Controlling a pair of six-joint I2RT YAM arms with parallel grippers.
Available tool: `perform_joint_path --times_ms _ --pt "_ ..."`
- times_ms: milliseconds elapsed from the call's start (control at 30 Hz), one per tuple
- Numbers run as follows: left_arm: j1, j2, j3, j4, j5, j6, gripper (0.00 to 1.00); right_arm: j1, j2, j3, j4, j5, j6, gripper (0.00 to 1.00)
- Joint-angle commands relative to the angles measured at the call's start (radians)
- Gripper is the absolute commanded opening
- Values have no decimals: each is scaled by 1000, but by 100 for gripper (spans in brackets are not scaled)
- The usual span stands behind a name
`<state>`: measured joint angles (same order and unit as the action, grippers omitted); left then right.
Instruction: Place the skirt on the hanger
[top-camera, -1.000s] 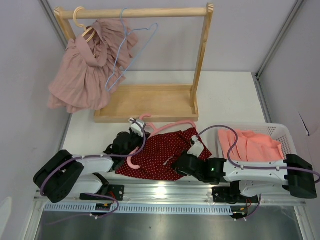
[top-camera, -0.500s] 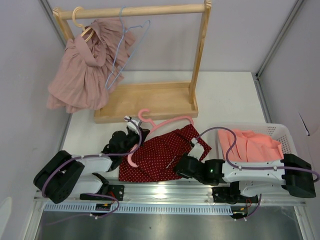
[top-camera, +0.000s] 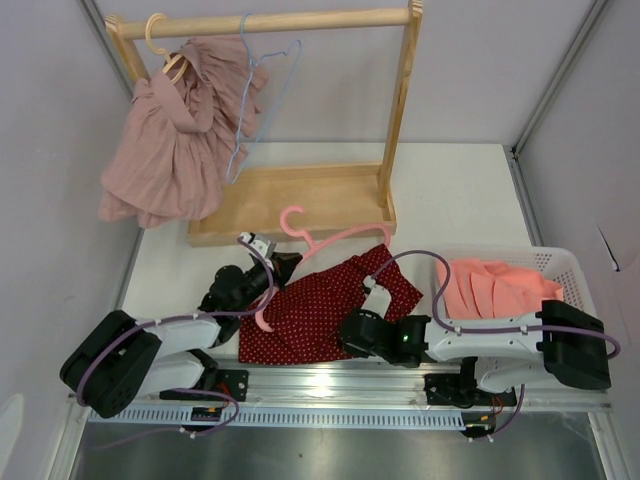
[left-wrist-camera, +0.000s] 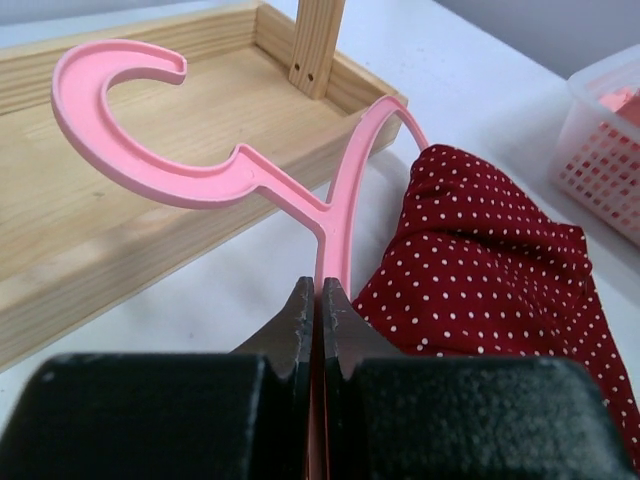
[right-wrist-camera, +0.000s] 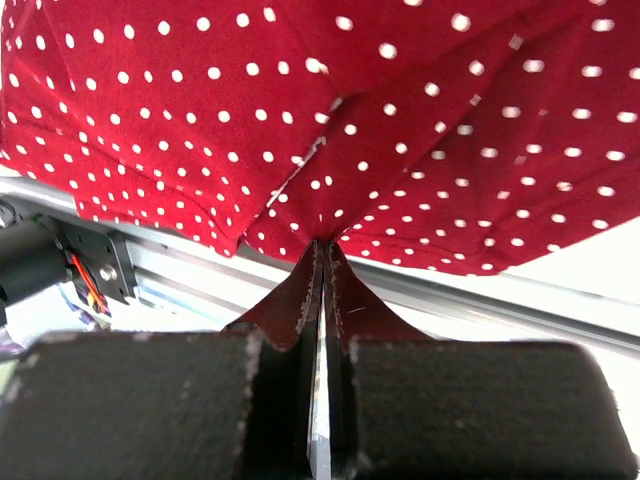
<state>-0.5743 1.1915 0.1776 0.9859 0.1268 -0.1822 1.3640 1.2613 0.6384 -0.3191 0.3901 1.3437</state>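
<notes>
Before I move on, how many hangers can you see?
3. A pink hanger in the left gripper, by the skirt; a blue wire hanger and a cream hanger carrying a pink dress, both on the rail. None seems hidden.

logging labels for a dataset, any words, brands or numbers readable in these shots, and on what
None: no text can be read in any view.
The red dotted skirt carries only white dots.
The pink hanger, wooden rack and white basket show no label.
</notes>
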Motion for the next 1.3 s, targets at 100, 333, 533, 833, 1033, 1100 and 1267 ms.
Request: perform_joint_path --times_ms 100,333,533,833,1033,1100,1267 --pt "14 -41 20 152 -12 -48 6 41 59 116 3 -23 -77 0" --pt "14 -118 109 15 10 -23 0 64 52 78 14 -48 -69 0" --pt "14 -171 189 -108 20 7 0 73 32 34 28 -48 -48 0" --pt "16 -84 318 -511 -120 -37 37 61 47 37 57 -65 -61 0" --pt "59 -99 353 -800 -176 -225 57 41 43 40 71 -80 -77 3" --pt "105 -99 338 -817 -171 -288 57 38 46 40 77 -83 -81 17" --pt "132 -61 286 -790 -158 -427 56 44 36 72 55 -73 -100 56"
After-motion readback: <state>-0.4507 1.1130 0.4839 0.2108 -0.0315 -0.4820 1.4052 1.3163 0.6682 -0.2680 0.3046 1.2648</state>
